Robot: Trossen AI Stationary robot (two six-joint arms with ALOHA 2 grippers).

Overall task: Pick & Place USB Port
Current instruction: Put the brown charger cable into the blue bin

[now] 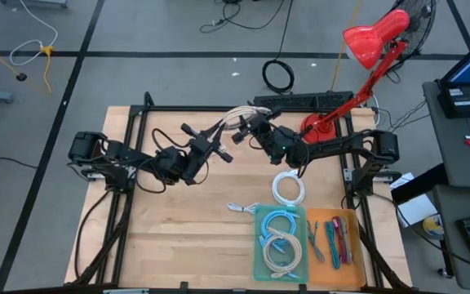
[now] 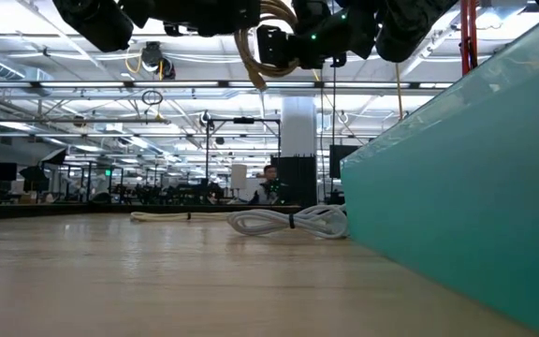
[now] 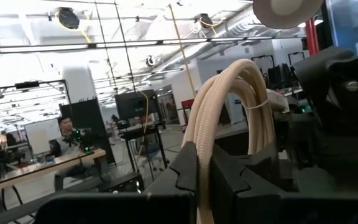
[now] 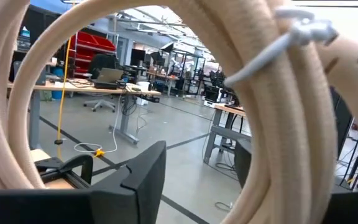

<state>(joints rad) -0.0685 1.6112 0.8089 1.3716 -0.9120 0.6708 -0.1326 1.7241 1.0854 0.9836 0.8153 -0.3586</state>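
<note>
Cable coil (image 1: 237, 119) is hanging in the air between both arms, left gripper (image 1: 216, 135) fingers pinching it, right gripper (image 1: 255, 131) fingers spreading around its far end.

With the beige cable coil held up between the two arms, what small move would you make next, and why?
Probably close the right gripper on the beige cable coil: its fingers look open, while the left gripper is shut on the coil, so the left arm alone seems to carry it.
</note>
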